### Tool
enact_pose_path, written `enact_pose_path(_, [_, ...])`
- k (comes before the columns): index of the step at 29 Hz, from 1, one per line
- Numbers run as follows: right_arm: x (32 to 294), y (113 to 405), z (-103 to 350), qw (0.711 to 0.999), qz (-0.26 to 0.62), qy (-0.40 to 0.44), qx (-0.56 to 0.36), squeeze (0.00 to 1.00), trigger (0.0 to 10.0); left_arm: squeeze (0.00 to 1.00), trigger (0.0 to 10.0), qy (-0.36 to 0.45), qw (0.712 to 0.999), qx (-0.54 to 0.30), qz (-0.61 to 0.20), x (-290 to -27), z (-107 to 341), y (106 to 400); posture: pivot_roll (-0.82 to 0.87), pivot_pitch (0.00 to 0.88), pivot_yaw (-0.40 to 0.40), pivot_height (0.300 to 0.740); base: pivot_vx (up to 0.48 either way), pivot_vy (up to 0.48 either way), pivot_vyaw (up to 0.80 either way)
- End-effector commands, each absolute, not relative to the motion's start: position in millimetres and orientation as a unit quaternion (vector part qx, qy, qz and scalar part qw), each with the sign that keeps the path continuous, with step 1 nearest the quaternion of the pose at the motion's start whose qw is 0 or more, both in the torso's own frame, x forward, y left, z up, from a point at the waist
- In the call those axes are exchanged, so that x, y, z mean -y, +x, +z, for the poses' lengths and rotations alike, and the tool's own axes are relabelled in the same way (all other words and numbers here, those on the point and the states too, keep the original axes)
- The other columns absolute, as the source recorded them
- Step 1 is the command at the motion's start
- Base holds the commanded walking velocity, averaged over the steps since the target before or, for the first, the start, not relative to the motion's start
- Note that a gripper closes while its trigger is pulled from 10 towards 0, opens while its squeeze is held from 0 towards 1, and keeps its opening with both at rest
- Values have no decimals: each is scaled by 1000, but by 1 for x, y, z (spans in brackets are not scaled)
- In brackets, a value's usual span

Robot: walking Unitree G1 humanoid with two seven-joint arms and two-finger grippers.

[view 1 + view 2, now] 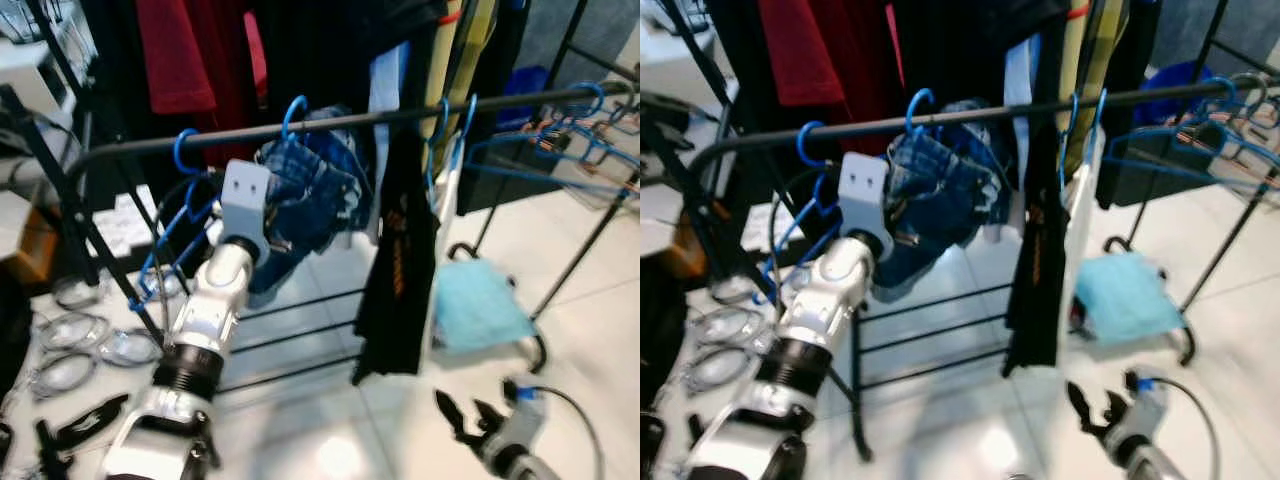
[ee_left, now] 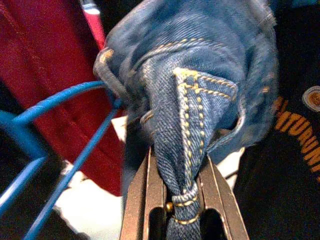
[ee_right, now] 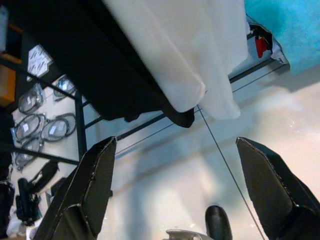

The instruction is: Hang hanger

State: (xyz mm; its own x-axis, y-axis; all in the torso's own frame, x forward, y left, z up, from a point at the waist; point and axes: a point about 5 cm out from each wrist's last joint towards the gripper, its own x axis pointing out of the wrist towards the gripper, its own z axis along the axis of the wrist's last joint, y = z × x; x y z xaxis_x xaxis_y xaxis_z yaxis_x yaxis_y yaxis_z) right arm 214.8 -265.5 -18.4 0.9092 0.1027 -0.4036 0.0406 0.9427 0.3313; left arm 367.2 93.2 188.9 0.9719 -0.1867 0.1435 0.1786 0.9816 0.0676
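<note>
Hanging step nearly done: blue hanger [image 1: 292, 110] hooked over rail [image 1: 400, 117], jeans [image 1: 310, 195] below it. Left end effector [image 2: 185, 200] clamped on denim; next, unclamp and withdraw. Right end effector [image 3: 175, 190] spread wide, low beneath rail.

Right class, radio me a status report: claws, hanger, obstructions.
Left claw shut on denim garment. Blue hanger hooked on rail. Right claw open, low. Black shirt adjacent.

A black clothes rail [image 1: 150, 146] is spanned from left to right, and blue hangers [image 1: 186, 150] are hooked over it. Bunched denim jeans [image 1: 310, 190] and a black garment [image 1: 400, 260] (orange print on it) are hung from it, and a light-blue cloth [image 1: 480, 305] rests low on the rack frame above the pale tiled floor [image 1: 330, 420].
</note>
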Motion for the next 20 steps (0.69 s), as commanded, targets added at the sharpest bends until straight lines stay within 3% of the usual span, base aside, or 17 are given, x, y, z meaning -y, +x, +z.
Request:
enact_pose_path(1, [264,213,-21,962,16,169,-213,0,10000,0,10000,26,992,107,-65,-105,203,366,-150,94,66,740,0,0,0])
enact_pose_path(20, [263,215,-20,963,17,172,-209,0,10000,0,10000,25,997,-3,-71,-107,165,353,-144,110,62,740,0,0,0])
